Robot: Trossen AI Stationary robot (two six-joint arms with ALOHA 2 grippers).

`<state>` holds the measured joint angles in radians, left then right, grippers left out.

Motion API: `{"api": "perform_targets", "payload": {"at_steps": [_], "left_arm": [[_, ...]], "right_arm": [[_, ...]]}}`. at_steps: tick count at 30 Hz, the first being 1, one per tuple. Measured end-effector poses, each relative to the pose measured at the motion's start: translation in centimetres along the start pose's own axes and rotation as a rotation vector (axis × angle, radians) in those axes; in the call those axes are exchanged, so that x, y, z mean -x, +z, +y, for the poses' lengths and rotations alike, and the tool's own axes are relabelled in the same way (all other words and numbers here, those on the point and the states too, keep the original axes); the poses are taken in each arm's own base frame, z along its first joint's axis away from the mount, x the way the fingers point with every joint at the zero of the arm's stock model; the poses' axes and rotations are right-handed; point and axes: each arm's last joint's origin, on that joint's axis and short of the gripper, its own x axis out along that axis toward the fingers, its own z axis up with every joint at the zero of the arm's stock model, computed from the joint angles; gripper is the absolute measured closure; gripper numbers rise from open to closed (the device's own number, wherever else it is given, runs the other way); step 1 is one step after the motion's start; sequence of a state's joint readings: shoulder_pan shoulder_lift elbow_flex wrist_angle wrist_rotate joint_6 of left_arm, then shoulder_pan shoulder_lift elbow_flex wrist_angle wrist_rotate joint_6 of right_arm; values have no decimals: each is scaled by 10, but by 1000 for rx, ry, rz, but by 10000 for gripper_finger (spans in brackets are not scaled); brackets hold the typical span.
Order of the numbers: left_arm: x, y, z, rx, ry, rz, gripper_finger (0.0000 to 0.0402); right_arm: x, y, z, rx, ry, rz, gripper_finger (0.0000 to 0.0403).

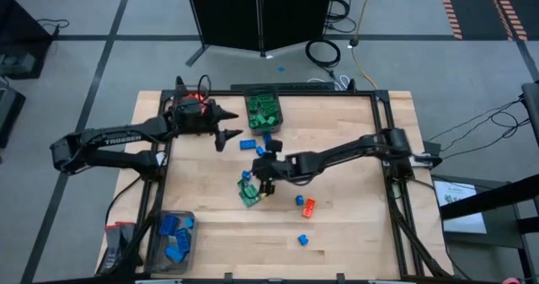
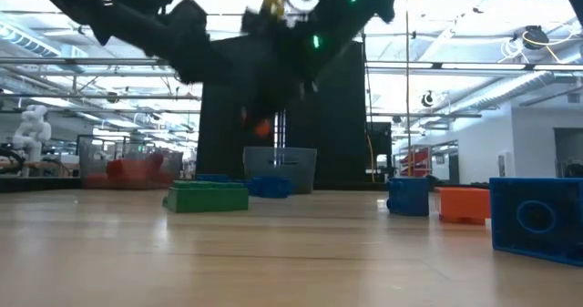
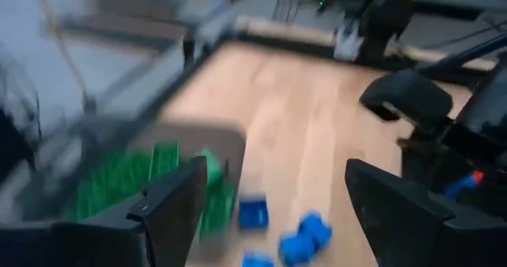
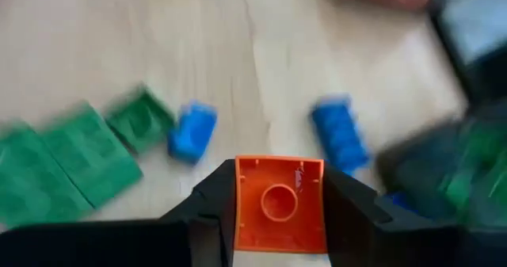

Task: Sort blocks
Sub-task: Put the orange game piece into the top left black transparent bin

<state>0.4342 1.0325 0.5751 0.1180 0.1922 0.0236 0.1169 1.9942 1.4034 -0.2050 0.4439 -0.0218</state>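
Currently, an orange block (image 4: 279, 202) is held between the jaws of the right gripper (image 4: 279, 219), hollow underside toward the wrist camera. In the high view the right gripper (image 1: 268, 169) is positioned over the middle of the bench (image 1: 354, 225), above a small cluster of green blocks (image 1: 248, 191) and just right of it. In the right wrist view, green blocks (image 4: 71, 160) and two blue blocks (image 4: 192, 131) are seen lying on the bench surface below the held block.

The left gripper (image 1: 226, 125) is located toward the far left of the bench, with its jaws set wide apart and nothing between them. It is placed just left of a dark bin (image 1: 264, 109) filled with green blocks at the far edge. Loose blue blocks (image 1: 247, 144) lie on the bench between the two grippers.

A second bin (image 1: 171, 242), containing blue blocks, is found at the near left corner of the bench. An orange block (image 1: 309, 206) and a blue block (image 1: 299, 200) lie near the bench middle, right of the green cluster, and a single blue block (image 1: 302, 239) lies nearer the front edge.
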Motion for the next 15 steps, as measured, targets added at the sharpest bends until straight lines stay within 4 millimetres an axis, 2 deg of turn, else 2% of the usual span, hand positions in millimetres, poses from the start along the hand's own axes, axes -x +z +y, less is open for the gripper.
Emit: {"api": "perform_targets", "payload": {"at_steps": [4,8,12,15], "left_arm": [[-1,14,-13,-139,-23,-145,100],[0,24,-26,-278,-45,-250,100],[1,28,-45,-460,-82,-317,100],[1,27,-60,-632,-46,-328,100]], "right_arm": [[32,19,-23,10,13,-105,285],[78,32,-52,-26,-20,-220,285],[114,27,-67,-46,-19,-275,285],[142,25,-80,-80,-25,-348,285]]}}
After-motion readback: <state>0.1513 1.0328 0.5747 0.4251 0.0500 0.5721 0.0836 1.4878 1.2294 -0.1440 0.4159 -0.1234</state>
